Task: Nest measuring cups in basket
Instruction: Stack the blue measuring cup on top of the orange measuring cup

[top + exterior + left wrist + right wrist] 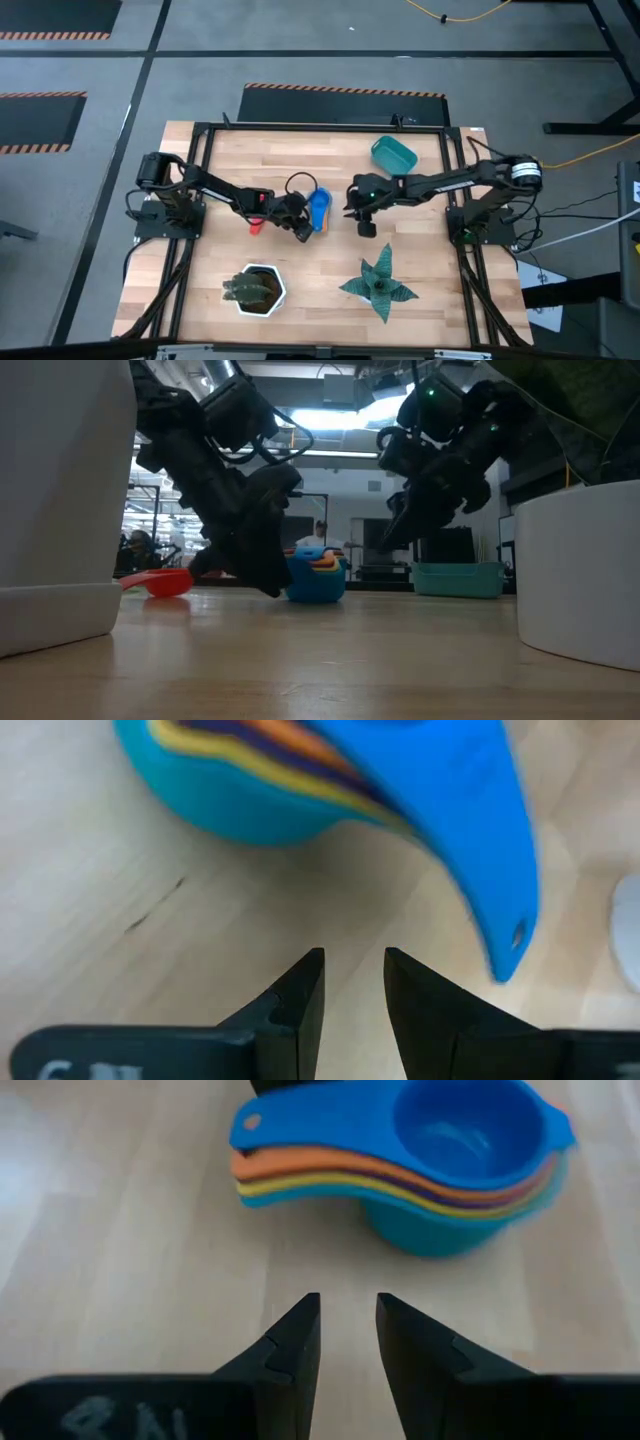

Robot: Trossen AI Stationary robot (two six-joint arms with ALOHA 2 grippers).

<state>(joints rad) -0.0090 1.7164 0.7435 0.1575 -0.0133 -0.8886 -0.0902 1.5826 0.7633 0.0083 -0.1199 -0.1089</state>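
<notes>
A wooden table seen from above, with two dark robot arms reaching toward its middle. Between them sits a stack of measuring cups, nested one inside another, blue on top, with orange, yellow and purple edges showing beneath, and light blue at the bottom.

The left gripper hangs low just beside the stack, its handle end nearest the fingers. The fingers are slightly apart and hold nothing. The right gripper hovers on the stack's other side, also near it, fingers parted by a narrow gap and empty.

One red cup lies apart from the stack, on the far side of the left gripper from the right arm. The basket stands empty, well beyond the right gripper, toward the table's back edge.

The step in hand looks like taking hold of the stack, or fetching the red cup first. To do it well, the chosen gripper should widen its fingers, line them across the bundled handles, and close on all the handles together so no cup slips out. Lift level, since a tilt could spill the inner cups. Keep the other gripper clear to avoid a knock.

Two potted plants stand nearer the front edge, away from the work.
</notes>
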